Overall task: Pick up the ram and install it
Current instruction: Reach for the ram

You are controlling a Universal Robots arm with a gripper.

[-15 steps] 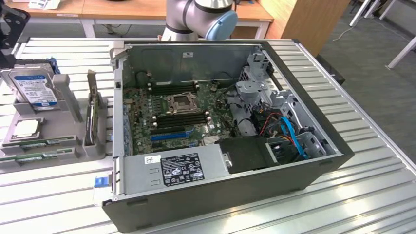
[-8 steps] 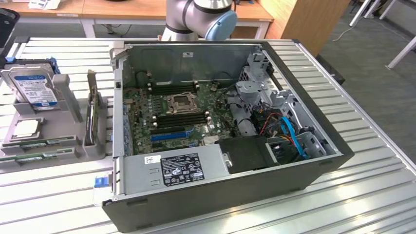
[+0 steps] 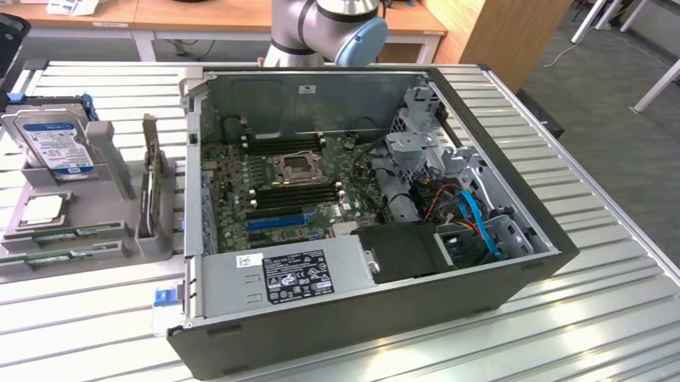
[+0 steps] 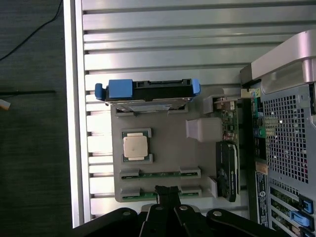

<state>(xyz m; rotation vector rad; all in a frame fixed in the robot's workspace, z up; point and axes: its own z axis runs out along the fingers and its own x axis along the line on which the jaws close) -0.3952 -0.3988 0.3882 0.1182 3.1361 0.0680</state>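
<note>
Closest to the wrist camera, the gripper (image 4: 168,190) has its black fingers pressed together and holds nothing. It hangs over the edge of a grey holder (image 4: 168,143) that sits on the slatted metal table (image 4: 173,29). The ram (image 4: 159,174) stands on its long edge in a slot of that holder: a long, narrow, thin green stick whose ends sit in grey clips. A second stick (image 4: 136,194) of the same look lies parallel just beside it, with the gripper tips above its middle; whether they touch it cannot be told.

In the same holder a square silver processor (image 4: 136,146) rests near the sticks. A hard drive (image 4: 148,91) with blue side rails stands on edge, and a wider green expansion card (image 4: 228,158) stands in the slot nearest the computer case (image 4: 291,123).

In the exterior view the case lies open on the table, its motherboard (image 3: 287,179) exposed, with the holder (image 3: 95,207) at the exterior view's left and both sticks (image 3: 69,232) in it.
</note>
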